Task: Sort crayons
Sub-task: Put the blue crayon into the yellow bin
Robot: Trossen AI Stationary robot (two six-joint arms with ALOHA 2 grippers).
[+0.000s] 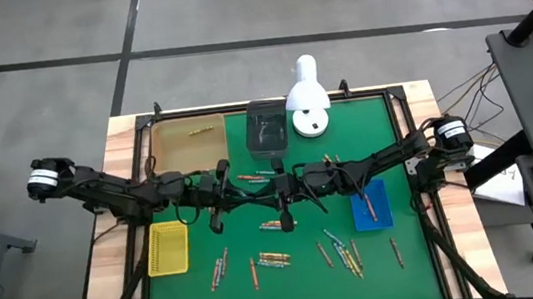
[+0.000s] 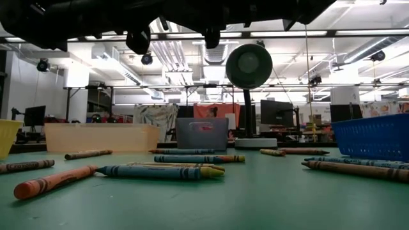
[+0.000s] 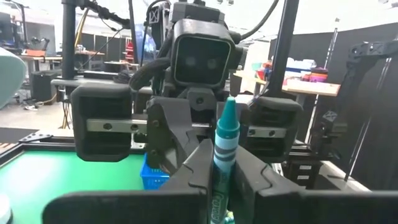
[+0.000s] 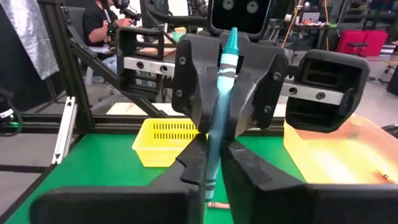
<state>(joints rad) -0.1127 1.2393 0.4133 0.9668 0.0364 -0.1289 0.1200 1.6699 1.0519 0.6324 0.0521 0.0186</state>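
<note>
My two grippers meet nose to nose above the middle of the green mat, the left from the table's left and the right from its right. A teal crayon stands between them, its pointed tip up; it also shows in the right wrist view. Both grippers are shut on it. Several more crayons lie flat on the mat toward the near edge, and some lie under the arms. They show in the low view as well. My left gripper pinches the teal crayon's lower part between its two fingers, which come level from the table's left and lie across it. The crayon stands nearly upright, clear of the mat. My right gripper pinches the crayon's lower part between its two fingers, level from the table's right and across the crayon. The crayon's tip rises in front of the left gripper.
A yellow tray sits near left and a blue tray near right. An orange tray with one crayon, a grey box and a white lamp stand at the far side. Black frame rails border the mat.
</note>
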